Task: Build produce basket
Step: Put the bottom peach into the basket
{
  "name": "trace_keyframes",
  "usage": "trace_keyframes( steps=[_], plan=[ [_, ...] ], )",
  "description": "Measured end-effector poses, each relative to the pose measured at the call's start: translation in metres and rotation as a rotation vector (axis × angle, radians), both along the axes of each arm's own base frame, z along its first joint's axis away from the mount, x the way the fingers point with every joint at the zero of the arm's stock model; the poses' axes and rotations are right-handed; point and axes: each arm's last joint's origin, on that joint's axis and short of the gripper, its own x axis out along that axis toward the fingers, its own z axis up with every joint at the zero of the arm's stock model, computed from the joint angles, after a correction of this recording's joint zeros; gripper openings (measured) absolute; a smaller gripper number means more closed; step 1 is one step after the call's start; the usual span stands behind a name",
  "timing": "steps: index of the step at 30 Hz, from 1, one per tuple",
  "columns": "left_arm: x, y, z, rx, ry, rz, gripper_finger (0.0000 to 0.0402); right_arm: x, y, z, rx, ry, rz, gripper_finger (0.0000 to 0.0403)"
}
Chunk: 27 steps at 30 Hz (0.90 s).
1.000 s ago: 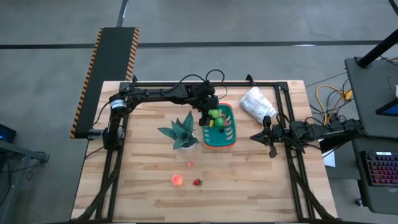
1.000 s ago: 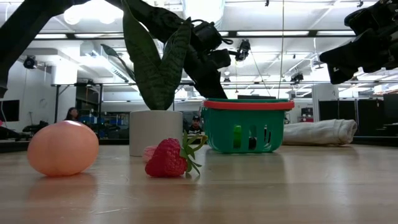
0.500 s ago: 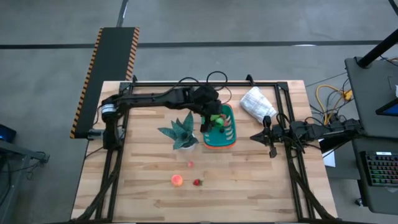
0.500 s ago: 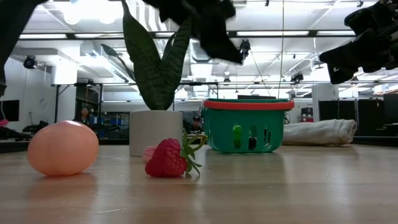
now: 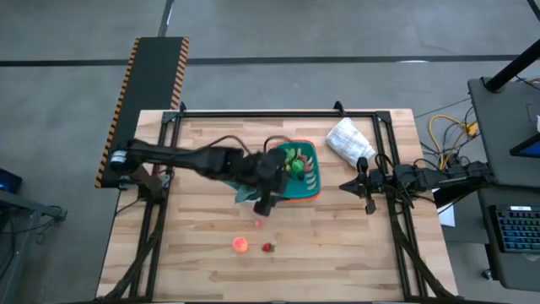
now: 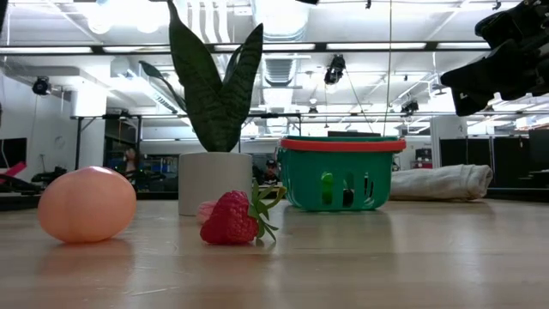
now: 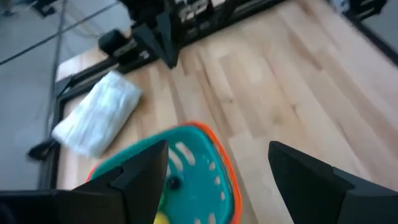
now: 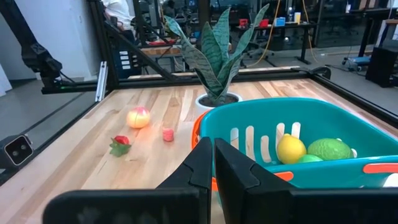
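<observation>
Three produce pieces (image 5: 241,245) lie on the table; left fingers (image 7: 155,177) spread, empty, beside the basket (image 5: 309,187), probably fetching next; right fingers (image 8: 214,163) clenched.

1. The table (image 5: 337,245) is light wood with a smooth, slightly shiny top.
2. The basket (image 8: 311,134) is smooth teal plastic with an orange band.
3. The white bag (image 7: 99,118) looks like soft matt cloth.
4. The peach (image 6: 86,204) looks slightly shiny.
</observation>
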Motion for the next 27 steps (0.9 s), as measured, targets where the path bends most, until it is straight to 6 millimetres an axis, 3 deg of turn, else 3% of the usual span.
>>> trace_keyframes(
  steps=[5,16,27],
  plan=[
    [-0.020,-0.029,0.003,-0.051,0.053,0.088,0.0262,0.000,0.000,0.000,0.000,0.000,0.001,0.0009],
    [-0.041,-0.071,-0.022,-0.217,0.207,0.239,0.0262,0.000,0.000,0.000,0.000,0.000,0.000,0.0009],
    [-0.062,-0.116,-0.028,-0.352,0.205,0.325,0.0262,0.000,0.000,0.000,0.000,0.000,0.000,0.0009]
  ],
)
